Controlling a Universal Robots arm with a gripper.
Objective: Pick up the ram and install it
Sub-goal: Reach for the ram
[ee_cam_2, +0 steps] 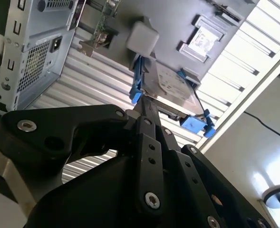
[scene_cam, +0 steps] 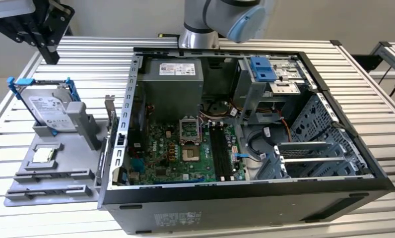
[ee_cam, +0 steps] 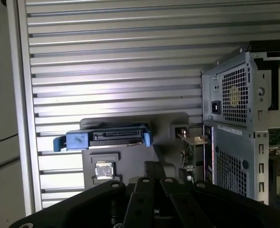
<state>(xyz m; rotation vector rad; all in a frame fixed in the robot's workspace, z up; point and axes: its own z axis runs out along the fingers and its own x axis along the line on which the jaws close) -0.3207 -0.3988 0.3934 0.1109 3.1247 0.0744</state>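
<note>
My black gripper (scene_cam: 52, 58) hangs high over the table's far corner at the exterior view's left, beyond the grey tray (scene_cam: 25, 196). Its fingers are shut with nothing between them, and both wrist views show them pressed together (ee_cam_2: 142, 108) (ee_cam: 156, 165). The ram stands in the long holders at the front of the tray. The open computer case (scene_cam: 250, 208) lies in the middle of the table. On its green motherboard (scene_cam: 161, 163), long black slots (scene_cam: 219, 148) run beside the processor socket.
On the tray stand a silver hard drive in a blue frame (scene_cam: 48, 106) (ee_cam_2: 170, 92) (ee_cam: 116, 137), a small square silver chip (scene_cam: 44, 154) (ee_cam: 103, 170) and a card with a metal bracket (scene_cam: 108, 106). The ribbed metal table (scene_cam: 12, 89) surrounds tray and case.
</note>
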